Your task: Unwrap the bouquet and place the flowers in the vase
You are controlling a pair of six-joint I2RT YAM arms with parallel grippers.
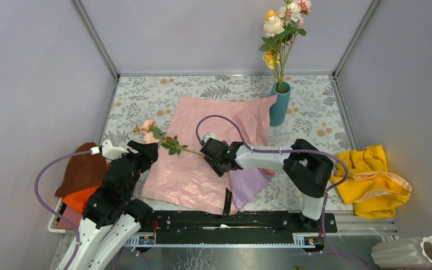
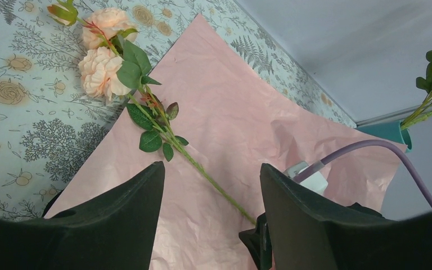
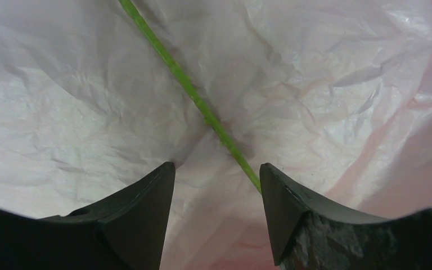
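Starting nearest: a white ribbed vase (image 1: 408, 253) lies on its side, well behind and to the right of the right pincer (image 3: 216, 169). A black ribbon (image 1: 228, 201) lies over the near hem of the pink paper (image 1: 214, 118), just behind that pincer. A corner of lilac paper (image 1: 248, 183) shows from under the pink sheet, below the right forearm.

Right pincer: fingers apart, low over the crinkled pink sheet. The green stem of a loose rose (image 2: 163, 126) runs between the fingers. Its end meets the inner edge of one finger; cannot tell if it touches. Not clamped.

Left pincer (image 2: 211, 166): fingers apart, nothing between them, at the left edge of the pink sheet. The rose lies ahead of it, its two pale pink blooms ahead and left on the patterned surface (image 1: 146, 95), its stem slanting right toward the other pincer.

Brown cloth (image 1: 84, 169) and orange cloth (image 1: 81, 198) sit left of the left pincer. Yellow cloth (image 1: 371, 180) sits well right of the right arm.

Farthest: the teal vase (image 1: 279, 107), beyond and right of the right pincer, upright at the pink sheet's far corner. It holds flowers (image 1: 281, 28) in yellow, cream and pink.
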